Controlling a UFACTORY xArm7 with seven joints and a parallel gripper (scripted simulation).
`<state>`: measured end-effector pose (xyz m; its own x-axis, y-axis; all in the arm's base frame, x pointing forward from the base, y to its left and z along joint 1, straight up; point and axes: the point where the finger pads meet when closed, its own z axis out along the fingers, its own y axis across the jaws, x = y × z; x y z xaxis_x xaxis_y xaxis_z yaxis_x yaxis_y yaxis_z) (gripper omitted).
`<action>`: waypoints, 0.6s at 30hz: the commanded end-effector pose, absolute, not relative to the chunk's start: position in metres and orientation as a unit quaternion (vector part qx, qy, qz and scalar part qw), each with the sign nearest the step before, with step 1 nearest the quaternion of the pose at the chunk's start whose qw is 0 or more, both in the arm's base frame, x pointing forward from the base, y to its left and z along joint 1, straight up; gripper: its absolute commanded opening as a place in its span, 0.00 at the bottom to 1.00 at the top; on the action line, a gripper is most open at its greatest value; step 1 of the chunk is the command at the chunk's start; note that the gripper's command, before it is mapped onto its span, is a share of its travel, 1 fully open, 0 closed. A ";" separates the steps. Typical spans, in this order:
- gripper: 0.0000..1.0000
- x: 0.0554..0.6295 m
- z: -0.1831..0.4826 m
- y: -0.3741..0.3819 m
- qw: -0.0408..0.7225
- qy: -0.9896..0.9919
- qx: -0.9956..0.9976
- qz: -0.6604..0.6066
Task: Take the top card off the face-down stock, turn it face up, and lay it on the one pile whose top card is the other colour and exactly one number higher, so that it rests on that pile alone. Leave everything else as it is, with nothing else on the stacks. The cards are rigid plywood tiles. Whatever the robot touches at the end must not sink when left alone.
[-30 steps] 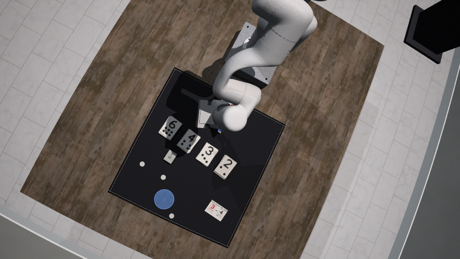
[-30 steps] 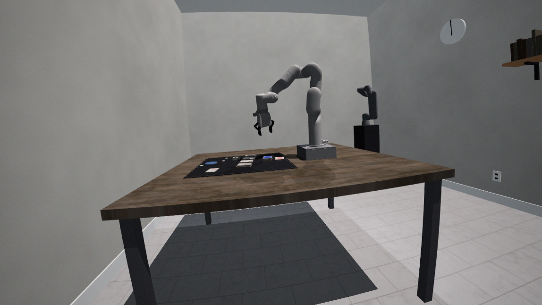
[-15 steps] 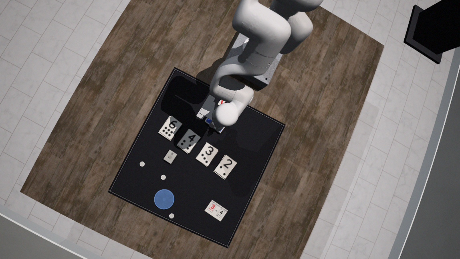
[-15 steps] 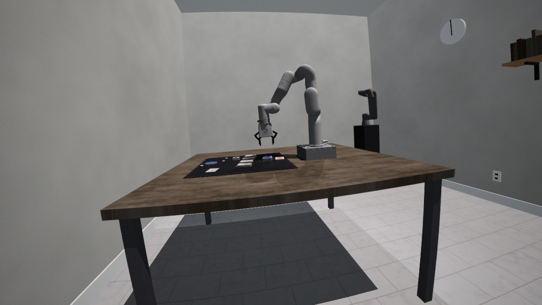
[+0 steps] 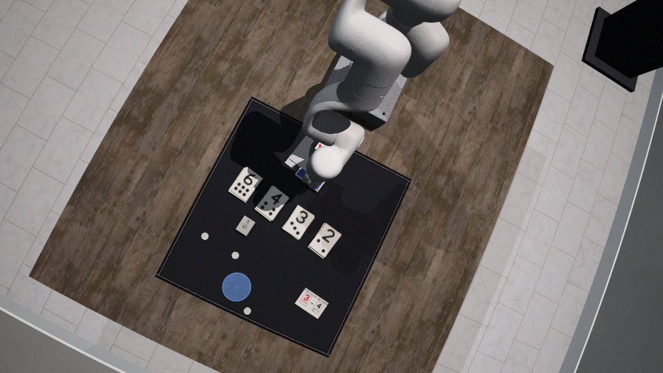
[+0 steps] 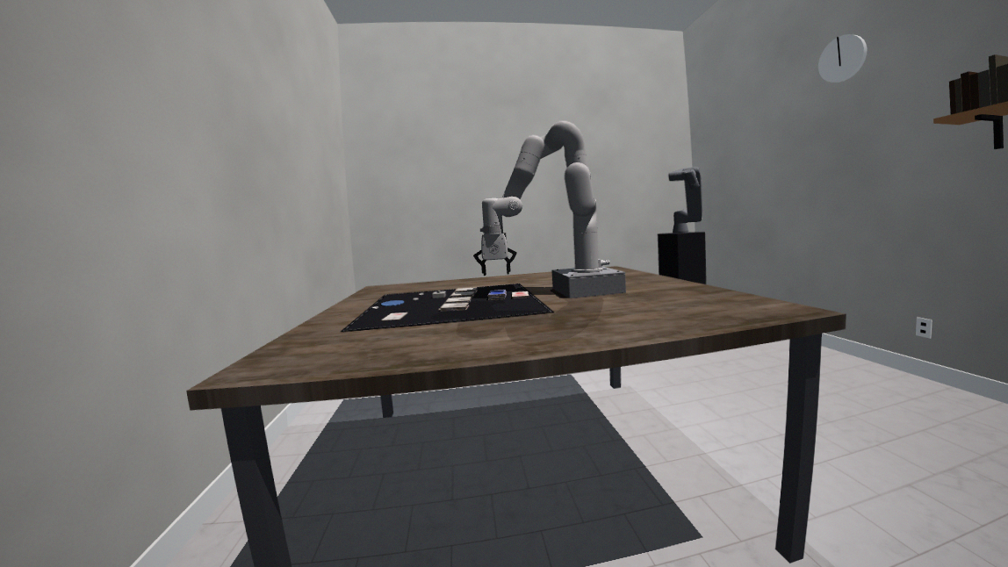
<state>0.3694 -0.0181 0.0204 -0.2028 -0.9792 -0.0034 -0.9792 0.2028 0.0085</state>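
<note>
Nothing is done yet — the gripper (image 6: 493,261), fingers wide apart and empty, hangs above the blue face-down stock (image 6: 496,294) by the mat's edge nearest the arm's base, so lifting, flipping and placing all remain.

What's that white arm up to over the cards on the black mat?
It is playing a card-sorting move. The gripper hangs open and empty above the blue-backed stock at the near-robot side of the black mat, with a gap between them in the side view. Nothing has been picked up yet. Four face-up piles sit in a diagonal row showing 6, 4, 3 and 2, all untouched.
</note>
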 end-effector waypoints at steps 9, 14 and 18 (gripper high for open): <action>1.00 0.371 0.021 -0.018 0.000 -0.776 0.631 -0.003; 0.87 0.371 0.021 -0.018 0.000 -0.776 0.631 -0.003; 0.87 0.371 0.020 -0.018 0.000 -0.776 0.631 -0.003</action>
<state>0.3693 -0.0180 0.0198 -0.2038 -0.9790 -0.0033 -0.9790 0.2038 0.0085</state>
